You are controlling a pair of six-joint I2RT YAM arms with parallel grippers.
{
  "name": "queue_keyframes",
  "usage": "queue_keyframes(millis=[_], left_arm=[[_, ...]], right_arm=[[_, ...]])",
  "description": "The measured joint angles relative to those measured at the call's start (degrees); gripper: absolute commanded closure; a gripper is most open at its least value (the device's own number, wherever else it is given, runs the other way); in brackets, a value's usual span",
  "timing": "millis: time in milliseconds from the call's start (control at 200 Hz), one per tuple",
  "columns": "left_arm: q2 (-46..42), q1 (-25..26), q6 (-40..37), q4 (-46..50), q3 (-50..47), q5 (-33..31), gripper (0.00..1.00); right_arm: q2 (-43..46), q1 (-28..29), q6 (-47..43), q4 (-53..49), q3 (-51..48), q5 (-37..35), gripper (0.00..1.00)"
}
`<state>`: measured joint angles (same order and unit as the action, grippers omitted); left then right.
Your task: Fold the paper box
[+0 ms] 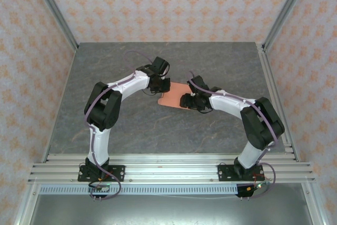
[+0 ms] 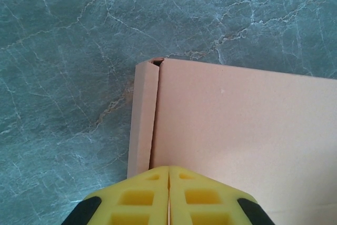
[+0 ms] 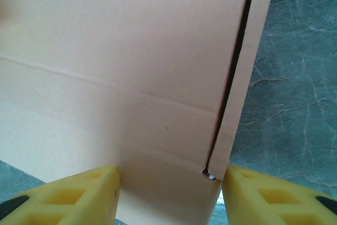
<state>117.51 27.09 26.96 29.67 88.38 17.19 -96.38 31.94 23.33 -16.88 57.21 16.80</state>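
One paper box (image 1: pixel 171 99), two arms (image 1: pixel 121 85) (image 1: pixel 234 105)

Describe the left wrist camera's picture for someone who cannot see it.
The left pincer, yellow fingers closed together, sits at the left edge of a salmon-orange paper box. A narrow flap is folded up along its picture-left edge, over a grey-green marbled table.

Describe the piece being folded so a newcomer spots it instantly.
On the grey marbled table, look at the very centre. There lies the paper box, a flat salmon-orange thin-card sheet. Nothing else on the table is orange, and one narrow edge flap is folded over.
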Motion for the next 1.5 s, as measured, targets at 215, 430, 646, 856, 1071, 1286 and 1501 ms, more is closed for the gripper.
queue_keyframes(millis=[215, 430, 646, 856, 1071, 1286, 1501], left_arm=[[0.00, -0.24, 0.24, -1.09, -0.37, 0.17, 0.95], [0.00, -0.55, 0.28, -1.86, -0.61, 0.15, 0.95], [0.00, -0.52, 0.66, -2.23, -0.74, 0.13, 0.95], [0.00, -0.63, 0.68, -2.49, -0.74, -0.07, 0.95], [0.00, -0.63, 0.81, -2.54, -0.74, -0.04, 0.95], [0.00, -0.63, 1.36, -2.56, -0.74, -0.07, 0.95], [0.00, -0.59, 1.57, -2.56, -0.74, -0.02, 0.95]], right_arm=[[0.00, -0.15, 2.32, -0.02, -0.02, 1.90, 0.57], [0.00, -0.28, 4.13, -0.02, -0.11, 3.89, 0.60], [0.00, -0.28, 5.49, 0.68, -0.63, 4.76, 0.62], [0.11, -0.28, 6.69, 2.05, -1.42, 6.82, 0.54], [0.66, -0.26, 6.99, 3.52, -2.67, 7.50, 0.58], [0.66, -0.26, 8.68, 5.77, -3.65, 9.05, 0.55], [1.07, 0.07, 9.20, 6.45, -4.35, 8.55, 0.52]])
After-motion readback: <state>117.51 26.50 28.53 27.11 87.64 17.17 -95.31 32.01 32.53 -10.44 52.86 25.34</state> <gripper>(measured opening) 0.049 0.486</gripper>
